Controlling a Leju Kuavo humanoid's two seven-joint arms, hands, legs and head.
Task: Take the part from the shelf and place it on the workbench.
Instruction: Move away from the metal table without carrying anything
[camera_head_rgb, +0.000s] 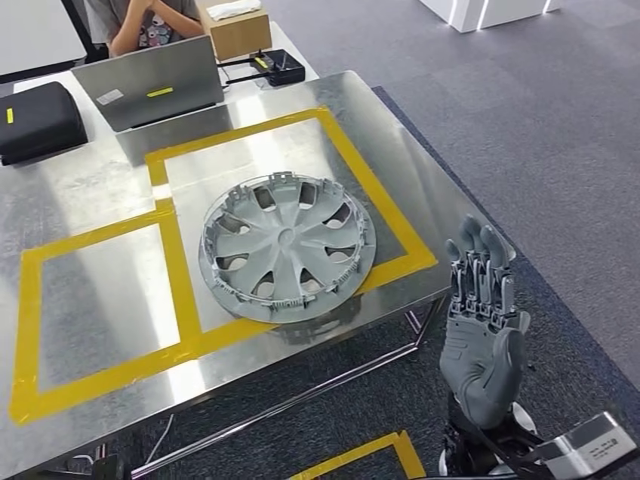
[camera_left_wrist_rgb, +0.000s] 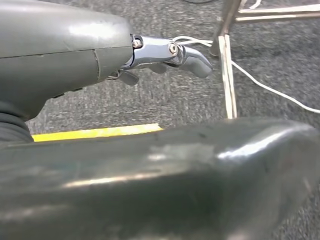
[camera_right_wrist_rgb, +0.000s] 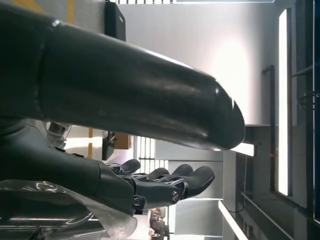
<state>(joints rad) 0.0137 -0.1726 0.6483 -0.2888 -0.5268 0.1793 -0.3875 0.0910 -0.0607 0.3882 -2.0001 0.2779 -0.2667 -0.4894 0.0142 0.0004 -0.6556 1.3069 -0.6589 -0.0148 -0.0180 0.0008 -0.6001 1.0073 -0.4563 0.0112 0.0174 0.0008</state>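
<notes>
One part: a grey hubcap (camera_head_rgb: 287, 248) lies flat on the steel bench (camera_head_rgb: 98, 190), inside the right-hand square of yellow tape (camera_head_rgb: 178, 272).
Hidden or cut off: the person (camera_head_rgb: 143, 22) at the far edge is cropped to arms and torso behind a laptop (camera_head_rgb: 148, 82); the box (camera_head_rgb: 235, 30) is cut by the frame top; the black case (camera_head_rgb: 38, 120) runs off the left edge.
Hard to make out: in the left wrist view the left hand (camera_left_wrist_rgb: 166, 52) shows one finger stretched over the carpet, only the tips of others behind it and the thumb large across the front, so whether it is spread or closed cannot be told.
Right hand: the right hand (camera_head_rgb: 481, 325) is raised, fingers straight and slightly apart, holding nothing.
Hubcap to hand: the hubcap sits well apart from the right hand, which hangs off the bench's near right corner, over the carpet.
</notes>
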